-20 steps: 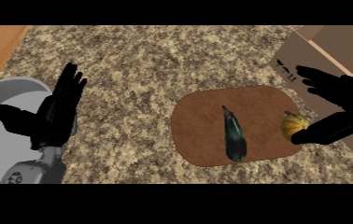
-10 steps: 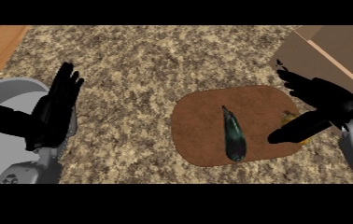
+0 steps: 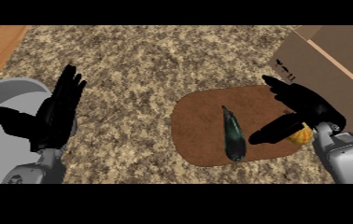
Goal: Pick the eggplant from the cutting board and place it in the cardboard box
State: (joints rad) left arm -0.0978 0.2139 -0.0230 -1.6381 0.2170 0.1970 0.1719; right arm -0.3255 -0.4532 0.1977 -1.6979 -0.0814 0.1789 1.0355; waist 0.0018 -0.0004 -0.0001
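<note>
Two hands are seen over the speckled counter (image 3: 151, 64), and only the right hand (image 3: 307, 108) is engaged in the step in hand, the reach for the eggplant (image 3: 234, 135). It is spread open above the right part of the cutting board (image 3: 200, 125), fingers and thumb apart, and nothing is held in it. The eggplant is found lying near the middle of the board, long and dark, its thin end pointing away from the robot and its thicker end toward the near edge. A sound grasp would probably be got by bringing the hand further left until the open span sits across the vegetable's narrow width near its middle, and only then closing. A yellow-orange item (image 3: 301, 136) lies just beside the thumb, partly hidden by the hand, and could be nudged or caught by mistake. The cardboard box (image 3: 318, 64) stands at the upper right, just beyond the board, so its near wall would have to be cleared on the way in. The left hand (image 3: 60, 110) is rested open at the left, fingers up.
</note>
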